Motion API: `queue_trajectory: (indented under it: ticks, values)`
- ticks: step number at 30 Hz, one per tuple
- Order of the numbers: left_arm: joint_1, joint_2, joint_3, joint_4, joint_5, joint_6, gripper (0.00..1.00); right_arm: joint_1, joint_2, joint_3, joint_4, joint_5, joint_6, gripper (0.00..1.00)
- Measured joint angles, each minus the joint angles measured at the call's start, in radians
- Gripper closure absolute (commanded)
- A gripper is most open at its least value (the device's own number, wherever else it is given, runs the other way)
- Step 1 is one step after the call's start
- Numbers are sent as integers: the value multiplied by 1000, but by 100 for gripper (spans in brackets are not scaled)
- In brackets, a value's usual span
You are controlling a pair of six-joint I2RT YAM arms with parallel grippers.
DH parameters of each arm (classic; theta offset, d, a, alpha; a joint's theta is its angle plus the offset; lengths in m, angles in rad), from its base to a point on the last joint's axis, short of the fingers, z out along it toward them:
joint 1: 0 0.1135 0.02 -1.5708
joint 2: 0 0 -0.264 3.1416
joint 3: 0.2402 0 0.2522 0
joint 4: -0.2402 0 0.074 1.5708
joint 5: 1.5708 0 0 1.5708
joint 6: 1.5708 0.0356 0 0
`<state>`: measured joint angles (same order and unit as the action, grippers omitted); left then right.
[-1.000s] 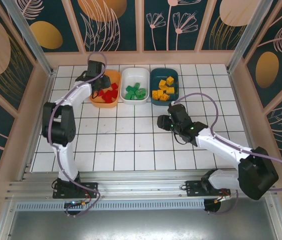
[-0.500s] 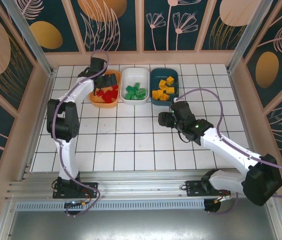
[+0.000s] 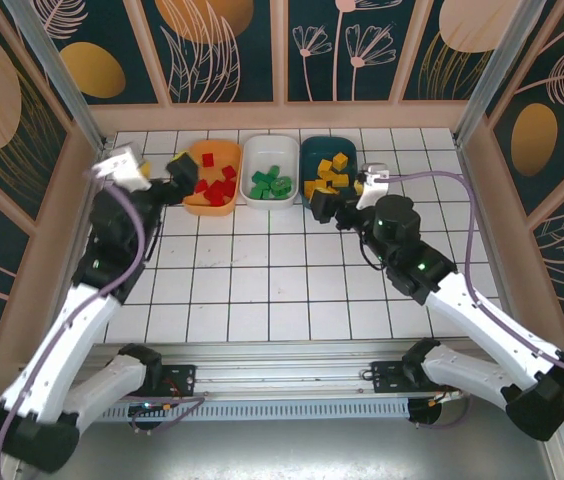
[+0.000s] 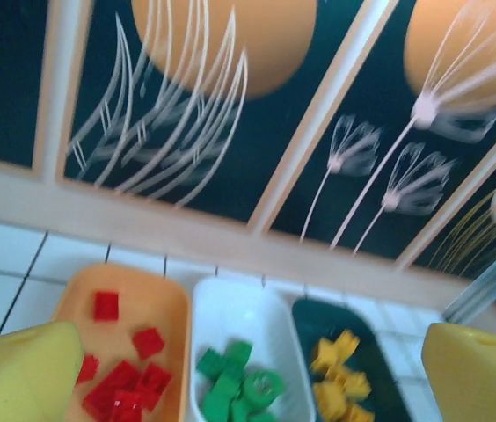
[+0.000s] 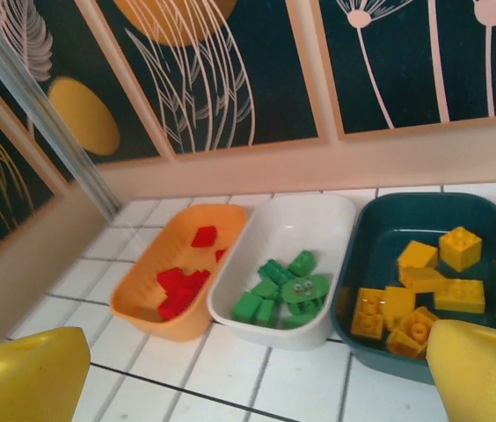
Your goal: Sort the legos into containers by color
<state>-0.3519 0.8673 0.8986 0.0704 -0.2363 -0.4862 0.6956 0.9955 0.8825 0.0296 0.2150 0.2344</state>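
- We saw the left gripper (image 4: 248, 378) with its jaws spread wide. Its two yellow fingers (image 4: 19, 374) sat at the lower corners of the left wrist view, and they pinched nothing.
- The right gripper (image 5: 252, 374) was the same. Its yellow fingertips (image 5: 485, 369) stood far apart at the bottom corners of the right wrist view, with nothing gripped between them.
- In the top view, the left gripper hung just beside the left edge of the orange bin (image 3: 217, 153).
- The right gripper hung near the front edge of the teal bin (image 3: 314, 150).
- The white bin (image 3: 272, 152) stood between these two. The three bins made one close row at the far side of the tiled table (image 3: 262, 270).
- The red legos (image 3: 217, 188) lay in the orange bin.
- The green legos (image 3: 272, 185) lay in the white bin.
- The yellow-orange legos (image 3: 327, 180) lay in the teal bin.
- Behind the row we saw dark wall panels (image 3: 232, 50) with drawings of plants.
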Motion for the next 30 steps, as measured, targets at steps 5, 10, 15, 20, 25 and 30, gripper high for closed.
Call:
queue_trajectory:
  ticks: [5, 10, 15, 20, 25, 30]
  values:
    - [6, -111, -289, 159, -127, 72, 1, 0, 95, 72, 3, 14, -78, 1]
    - [6, -116, -545, 323, -203, 207, 2, -81, 74, -23, 156, 23, -166, 1]
    - [21, -24, -796, 626, -294, 344, 1, -339, 41, -331, 363, -41, -191, 1]
    - [55, 288, -858, 909, -349, 398, 1, -461, 66, -557, 495, -76, -235, 1]
    - [143, 415, -827, 1089, -327, 420, 1, -510, 119, -628, 712, -84, -289, 1]
    - [181, 534, -783, 1248, -268, 453, 1, -601, 223, -757, 986, -101, -310, 1]
